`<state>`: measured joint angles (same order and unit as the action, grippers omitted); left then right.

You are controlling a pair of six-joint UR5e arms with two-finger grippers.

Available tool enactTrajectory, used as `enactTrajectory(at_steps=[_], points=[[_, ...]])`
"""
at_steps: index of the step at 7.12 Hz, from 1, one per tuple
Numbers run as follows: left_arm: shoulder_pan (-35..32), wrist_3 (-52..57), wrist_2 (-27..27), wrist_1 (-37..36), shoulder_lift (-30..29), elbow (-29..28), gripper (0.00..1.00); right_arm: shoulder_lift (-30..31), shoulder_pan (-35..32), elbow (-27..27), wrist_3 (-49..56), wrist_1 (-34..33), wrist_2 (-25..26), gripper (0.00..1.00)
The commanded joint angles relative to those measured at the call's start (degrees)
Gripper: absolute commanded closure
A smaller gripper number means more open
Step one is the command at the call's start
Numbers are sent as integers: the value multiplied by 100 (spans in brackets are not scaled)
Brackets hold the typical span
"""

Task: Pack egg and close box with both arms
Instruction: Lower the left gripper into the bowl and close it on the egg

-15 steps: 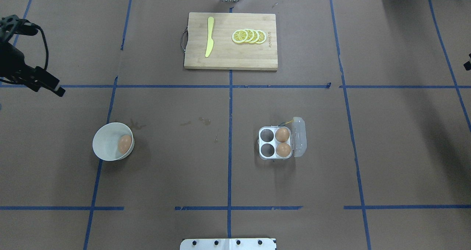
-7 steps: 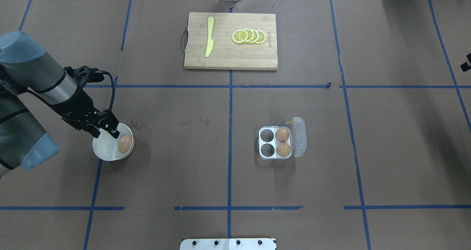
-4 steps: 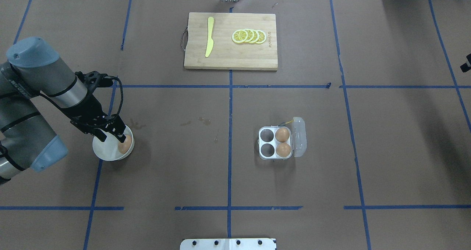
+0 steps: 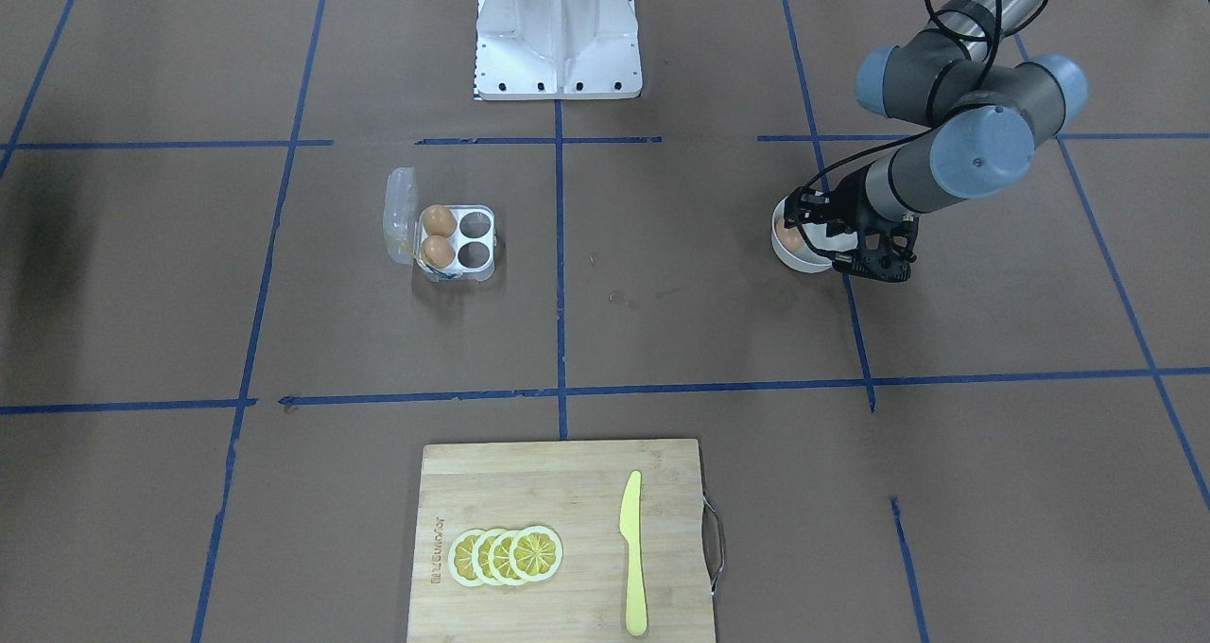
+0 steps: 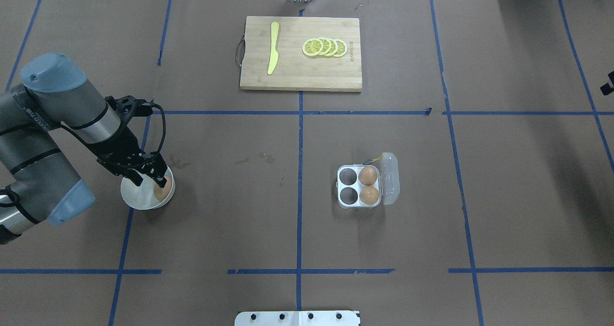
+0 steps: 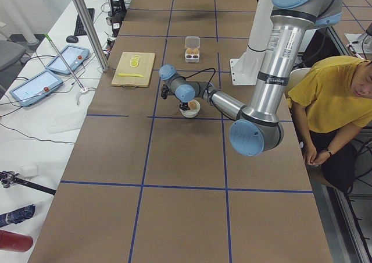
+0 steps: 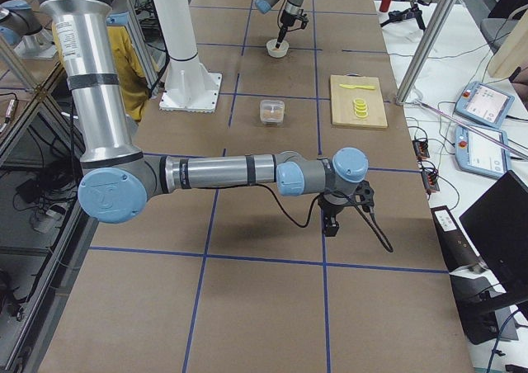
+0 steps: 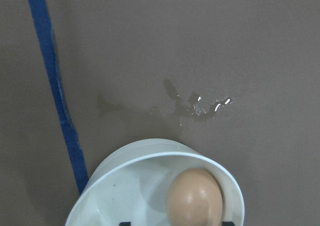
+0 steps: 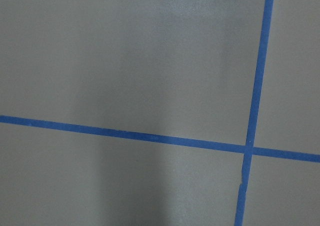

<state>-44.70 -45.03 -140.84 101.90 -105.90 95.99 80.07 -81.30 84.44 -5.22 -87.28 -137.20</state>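
Right now the egg, small and light brown, lies inside a round white bowl, against the wall on the side towards the table's middle. The left gripper reaches down into the bowl with its jaws spread. In the left wrist view a dark fingertip shows at each side of the egg, neither visibly touching it. The left arm comes in from the table's left edge. A small wet stain marks the brown paper just beyond the bowl.

Well apart, right of the table's centre line, sits the box, its clear lid swung open. The two cells beside the lid hold two other eggs; the two cells on the bowl's side are empty.

The right gripper hangs over bare paper, far from the box; whether it is open or closed cannot be told. The right arm stretches high across the table.

At the far edge a wooden cutting board carries lemon slices and a yellow knife.
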Motion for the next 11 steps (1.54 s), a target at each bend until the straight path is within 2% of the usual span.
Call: enactTrajectory(at_steps=[1,9,11], points=[[23,3,13,-3,-71,-63,32,0,0,-50,3,0,0,0],[120,30,83,120,-98,-212,38,-9,18,-103,3,0,0,0],[120,30,92,120,-98,-204,75,0,26,-103,3,0,0,0]])
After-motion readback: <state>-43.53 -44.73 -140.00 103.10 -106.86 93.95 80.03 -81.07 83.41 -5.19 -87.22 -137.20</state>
